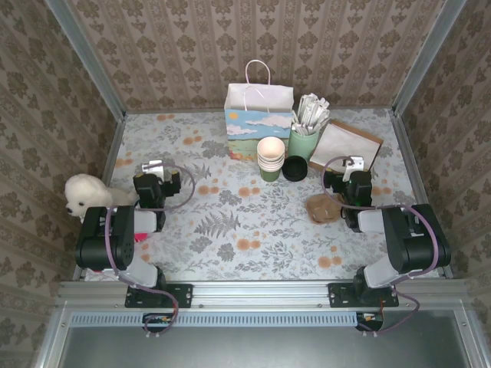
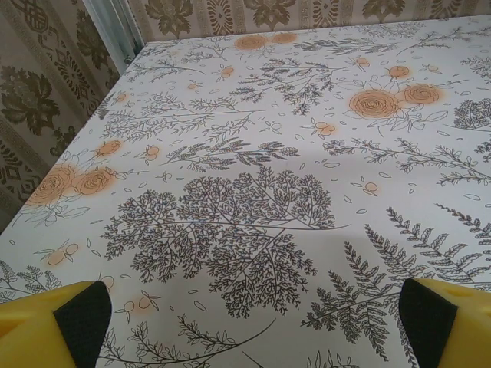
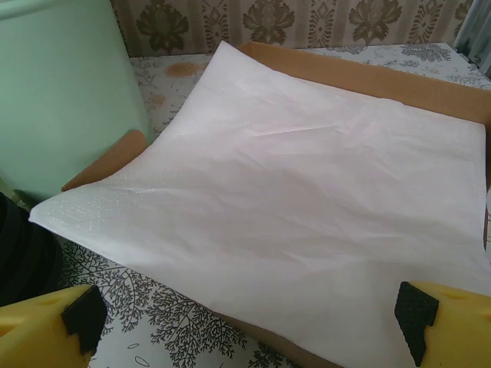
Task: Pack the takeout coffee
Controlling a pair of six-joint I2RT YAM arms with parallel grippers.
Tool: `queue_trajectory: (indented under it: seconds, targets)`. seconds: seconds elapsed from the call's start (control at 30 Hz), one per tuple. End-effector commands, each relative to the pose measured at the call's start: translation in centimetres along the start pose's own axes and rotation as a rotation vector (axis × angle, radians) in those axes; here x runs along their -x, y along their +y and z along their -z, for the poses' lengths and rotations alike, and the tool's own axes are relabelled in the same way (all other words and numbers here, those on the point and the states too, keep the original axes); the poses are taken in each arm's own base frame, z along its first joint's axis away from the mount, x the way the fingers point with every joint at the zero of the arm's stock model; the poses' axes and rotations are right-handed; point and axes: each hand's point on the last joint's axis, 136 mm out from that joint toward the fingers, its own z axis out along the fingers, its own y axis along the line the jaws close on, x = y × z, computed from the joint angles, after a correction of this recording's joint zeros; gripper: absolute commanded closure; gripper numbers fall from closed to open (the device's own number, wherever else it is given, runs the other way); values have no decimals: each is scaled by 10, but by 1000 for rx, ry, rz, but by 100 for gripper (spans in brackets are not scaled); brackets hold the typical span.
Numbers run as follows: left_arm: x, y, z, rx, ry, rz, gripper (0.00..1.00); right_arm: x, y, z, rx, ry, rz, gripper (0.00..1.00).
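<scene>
walls close the worktop on the left, far and right edges, with metal posts at both far corners. the middle and the near half lie bare between the two arms. the left jaws hang over the left part of the worktop, spread wide, black pads at either side of flowered cloth with nothing between them. the right jaws hang near the right edge, also spread wide, pads over the near rim of a flat brown cardboard tray that sits toward the far right corner and carries a white paper sheet.

at the middle of the far edge stands a paper gift bag, upright, mouth open; its contents cannot be told. just before it is a stack of lidless green cups, the top one cream-white inside. a pile of black lids stands just right of that stack and before a pale-green holder full of white sticks; from the right wrist its dark side shows at the left, below the holder.

a crumpled brown piece lies beside the right arm. a white plush dog sits at the left edge beside the left arm.
</scene>
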Motion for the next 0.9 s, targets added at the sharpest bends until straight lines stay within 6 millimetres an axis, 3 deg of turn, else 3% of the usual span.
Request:
queue_trajectory:
  seconds: [0.0,0.63,0.73,0.87]
  targets:
    - [8,-1,0,-11,-24,-9,0,5,-2,-3,-11,-13,6,0]
    - [9,-5,1,-30,-30,-24,0,7,-2,-2,-9,-12,3,0]
    - [19,-7,8,-29,-35,-43,0,19,-3,6,-11,-17,2,0]
    - [49,-2,29,65,-53,-83,0,47,1,28,14,15,-30,0]
